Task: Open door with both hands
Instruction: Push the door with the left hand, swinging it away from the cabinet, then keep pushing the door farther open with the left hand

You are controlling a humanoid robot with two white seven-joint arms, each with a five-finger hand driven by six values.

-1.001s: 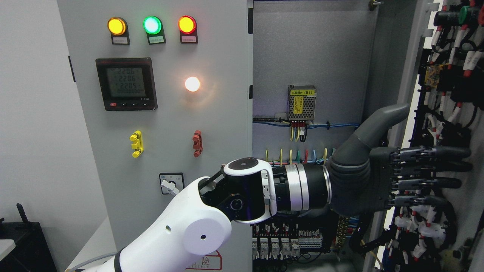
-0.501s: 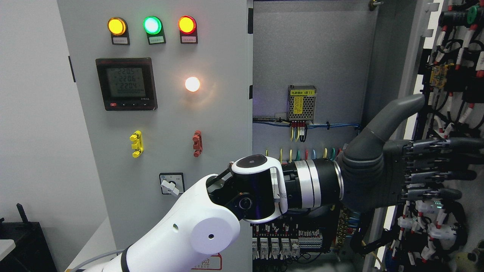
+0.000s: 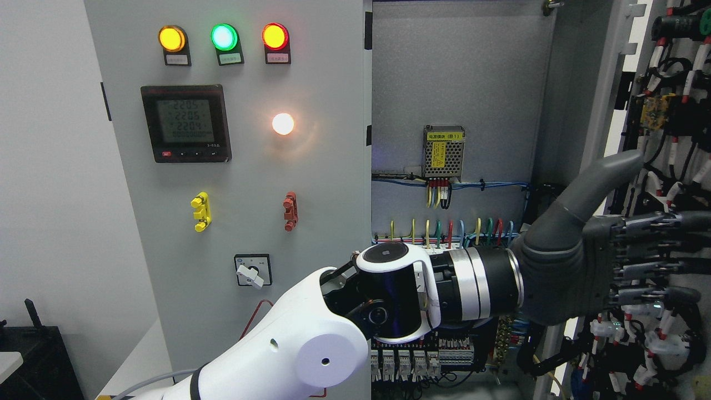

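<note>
The grey cabinet's right door (image 3: 602, 105) stands swung open, its inner face covered in black, red and white wiring (image 3: 675, 139). My left arm (image 3: 311, 344) enters from the lower left and reaches across the opening. My left hand (image 3: 650, 247) lies flat against that door's inner side, with the fingers (image 3: 661, 222) stretched out to the right and the thumb (image 3: 605, 178) pointing up along the door's edge. It grasps nothing. The left door (image 3: 250, 166) is closed. My right hand is out of view.
The left door carries four lit lamps (image 3: 224, 36), a meter (image 3: 185, 123), yellow and red handles and a rotary switch (image 3: 251, 271). Inside the cabinet are a power supply (image 3: 443, 153), coloured wires (image 3: 444, 228) and terminal rows (image 3: 416, 358). A black box (image 3: 33, 355) sits at the lower left.
My left arm has moved right and slightly down, with the flat hand staying against the right door. The door has swung further open, so more of the cabinet's inside wiring shows.
</note>
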